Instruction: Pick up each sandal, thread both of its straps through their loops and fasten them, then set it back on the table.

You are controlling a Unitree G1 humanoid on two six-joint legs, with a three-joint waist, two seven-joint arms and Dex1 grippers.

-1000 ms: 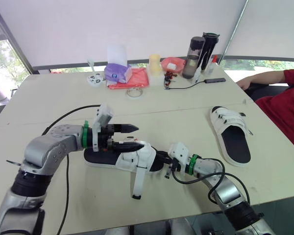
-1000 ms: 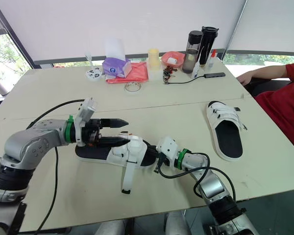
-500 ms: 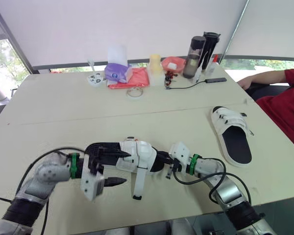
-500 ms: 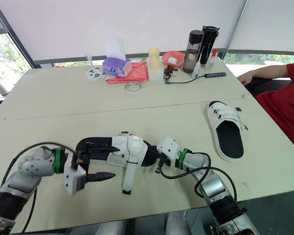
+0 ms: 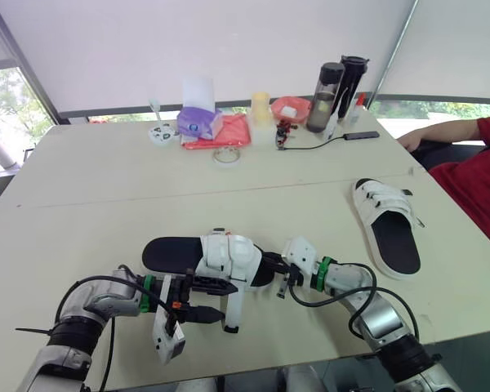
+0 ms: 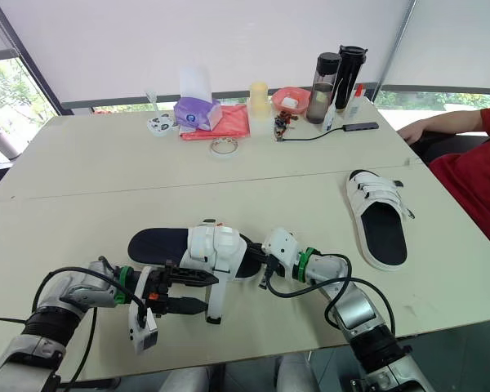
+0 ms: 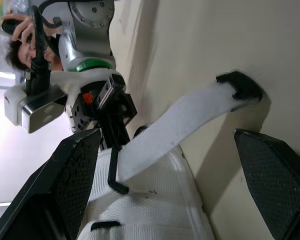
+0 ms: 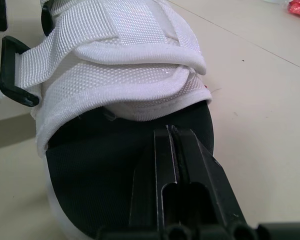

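Head camera first: the near sandal (image 5: pixel 229 257) lies at 6 o'clock on the counter (image 5: pixel 106 204), heel toward 9 and toe toward 3. Its loose strap (image 5: pixel 231 314) trails off the near side with the tip down on the counter. The second sandal (image 5: pixel 390 233) waits out at 3 o'clock, well apart, just beside a person (image 5: pixel 482 163) in red. The left hand (image 5: pixel 220 298) comes in low from 8 o'clock, forearm almost flat on the counter and pointing toward 3. Its fingers are spread wide with nothing in them, and the tips are right at that strap; we judge it is lining up to take it. The right hand (image 5: pixel 271 265) reaches in from 5 o'clock on a bent elbow and points toward 9 into the toe end, so we read it as the steadying hand. Over to the left wrist camera: the two fingers stand far apart, and the strap (image 7: pixel 190 112) runs across the gap between them. Its black tip (image 7: pixel 240 86) rests on the counter and the black loop (image 7: pixel 115 170) sits at its root, with the strap threaded through but not yet fastened. Now the right wrist camera: the fingers (image 8: pixel 162 165) are drawn together and lie on the black footbed (image 8: pixel 90 165), seemingly pinning the sandal rather than pinching it. The other strap looks folded across the white upper, with the loop (image 8: pixel 15 72) poking out to one side.
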